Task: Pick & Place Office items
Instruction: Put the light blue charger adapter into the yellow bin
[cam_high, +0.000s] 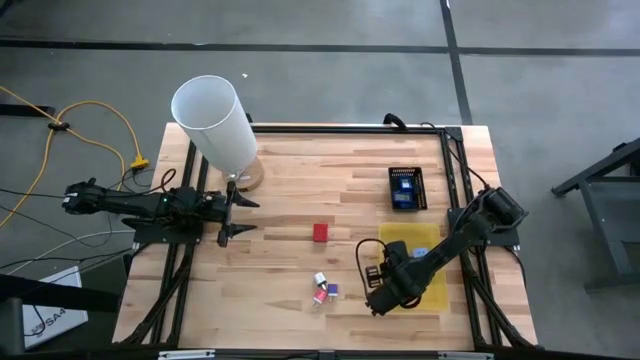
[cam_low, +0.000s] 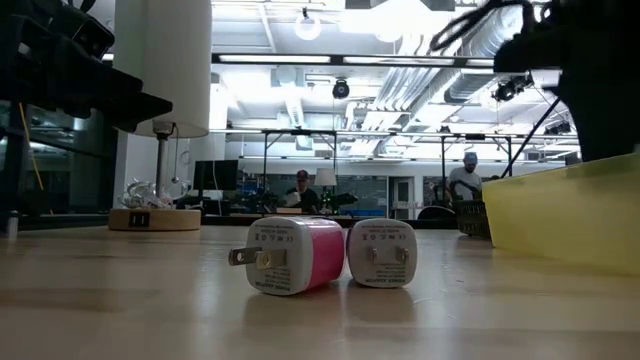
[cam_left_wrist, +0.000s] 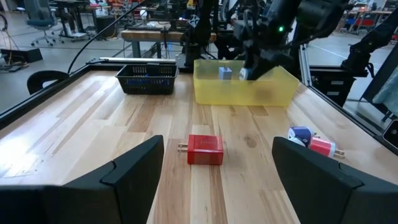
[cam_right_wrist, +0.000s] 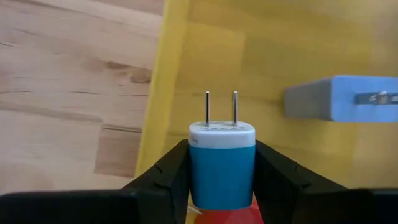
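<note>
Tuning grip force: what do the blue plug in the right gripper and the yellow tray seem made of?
Blue plug, pinched in the right gripper: likely hard matte plastic with a white cap and two shiny metal prongs. Yellow tray: probably thin translucent plastic, since its contents show through the wall.

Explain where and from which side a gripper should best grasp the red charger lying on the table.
The red charger lies flat with its prongs pointing sideways. Probably best: come straight down and close on its two smooth side faces, clear of the prongs. The open left gripper already faces it.

bare wood around red charger (cam_high: 320, 232); white cylinder (cam_high: 215, 124) blocks left rear; tray (cam_high: 436, 290) right.
</note>
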